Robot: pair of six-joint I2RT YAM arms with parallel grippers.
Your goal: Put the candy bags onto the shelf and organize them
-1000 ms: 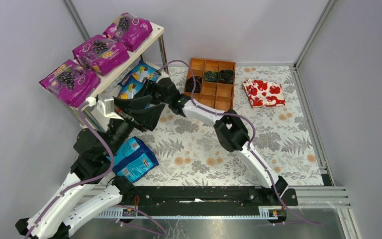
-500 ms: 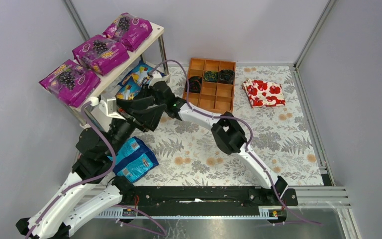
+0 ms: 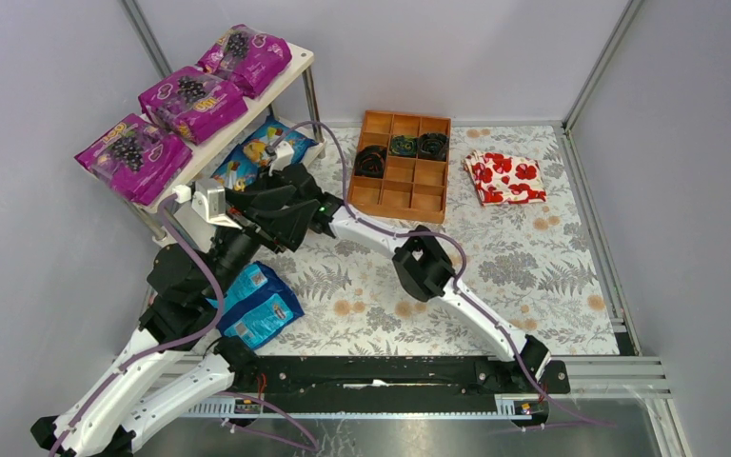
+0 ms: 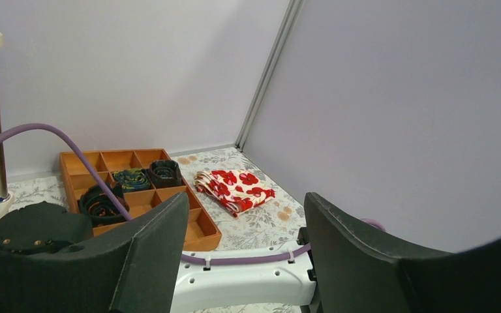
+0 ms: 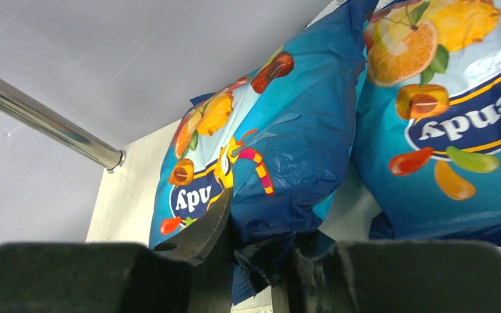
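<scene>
Now we pinch the corner of a blue candy bag [image 5: 280, 137] with our right gripper [image 5: 261, 251] on the lower board of the shelf [image 5: 127, 195], beside a second blue bag [image 5: 443, 117], while our left gripper [image 4: 244, 225] hangs open; next, we reckon, square it up and let go.

The right gripper [image 5: 261, 254] has closed from wide open onto the crimped edge of a blue candy bag [image 5: 267, 150]. The right arm's elbow [image 3: 421, 271] has swung left, and that bag has slid leftward along the lower board of the shelf [image 5: 124, 202]
</scene>
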